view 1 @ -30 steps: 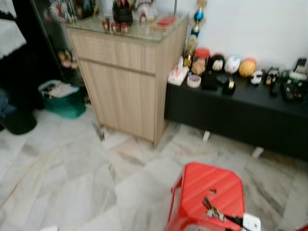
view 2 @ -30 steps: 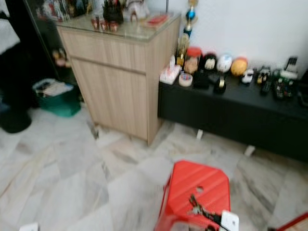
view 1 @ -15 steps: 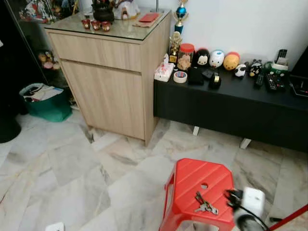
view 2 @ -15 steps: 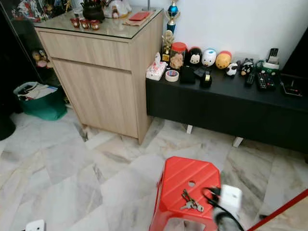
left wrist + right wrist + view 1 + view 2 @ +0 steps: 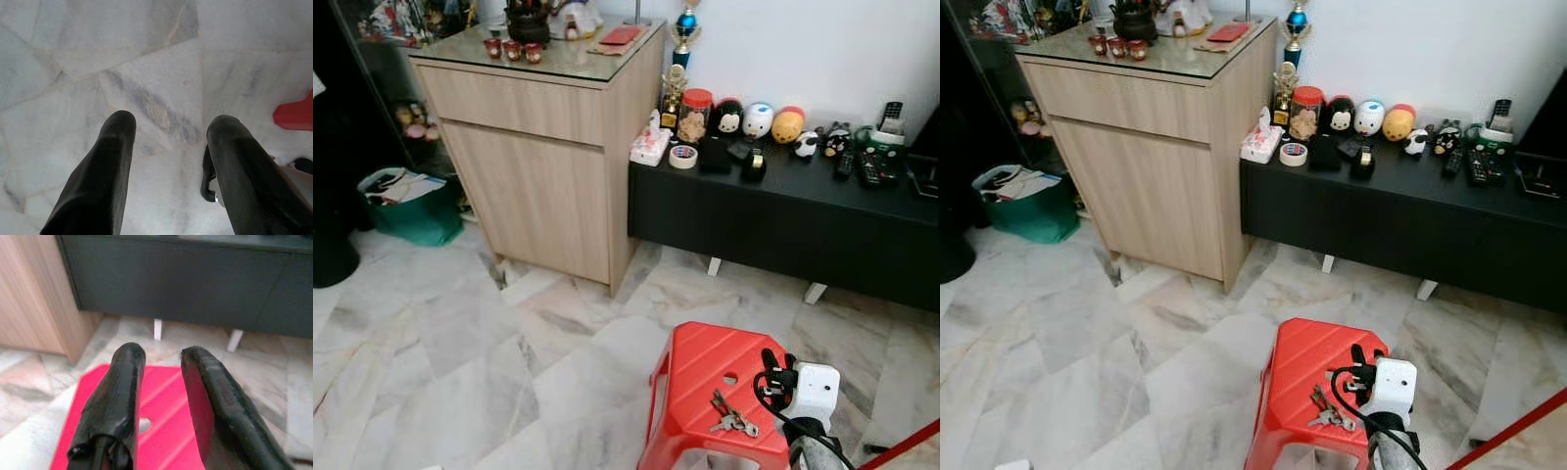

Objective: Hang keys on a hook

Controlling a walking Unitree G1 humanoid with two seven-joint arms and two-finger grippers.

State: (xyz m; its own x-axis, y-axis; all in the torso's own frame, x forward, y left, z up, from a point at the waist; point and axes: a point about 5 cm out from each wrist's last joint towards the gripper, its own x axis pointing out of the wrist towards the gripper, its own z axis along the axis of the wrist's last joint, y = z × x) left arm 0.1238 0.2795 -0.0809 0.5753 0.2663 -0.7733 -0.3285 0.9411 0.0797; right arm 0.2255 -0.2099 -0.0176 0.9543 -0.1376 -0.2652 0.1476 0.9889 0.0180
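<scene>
Keys [image 5: 732, 421] (metal) lie on ribbed red stool [image 5: 705, 377] — right pincer [image 5: 161, 357] above, parted.

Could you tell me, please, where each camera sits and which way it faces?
Left eye, right eye: on the head, looking forward and down at the red plastic stool with the bunch of metal keys; right claw shows.
Left wrist: along the open left claw, down at the marble floor.
Right wrist: along the open right claw, over the stool.
Shared: the stool appears in all.
</scene>
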